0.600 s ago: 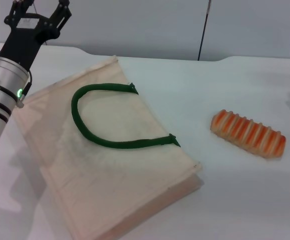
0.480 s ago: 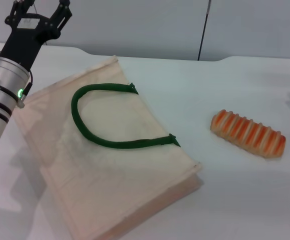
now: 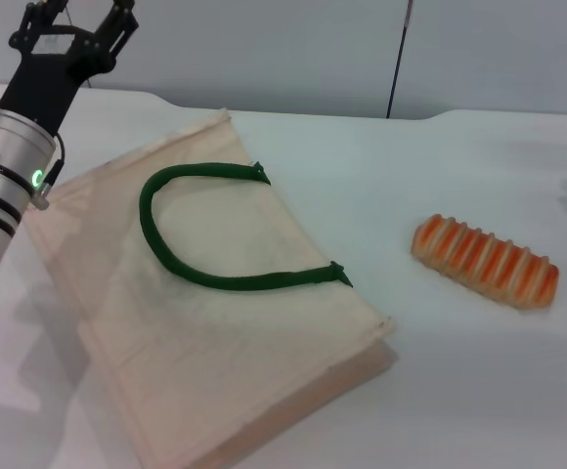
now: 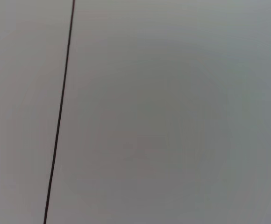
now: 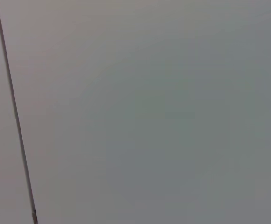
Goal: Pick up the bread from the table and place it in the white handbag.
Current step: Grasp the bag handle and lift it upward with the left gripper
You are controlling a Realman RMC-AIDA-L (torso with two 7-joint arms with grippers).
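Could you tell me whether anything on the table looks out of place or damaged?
Nothing looks damaged or spilled. The white handbag lies flat and askew on the table, its mouth closed, which may hinder loading. The bread lies intact, apart from it.

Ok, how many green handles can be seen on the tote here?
1. One green handle loops across the top face of the white handbag, which lies flat on the table to the robot's left. A second handle may be hidden under the bag.
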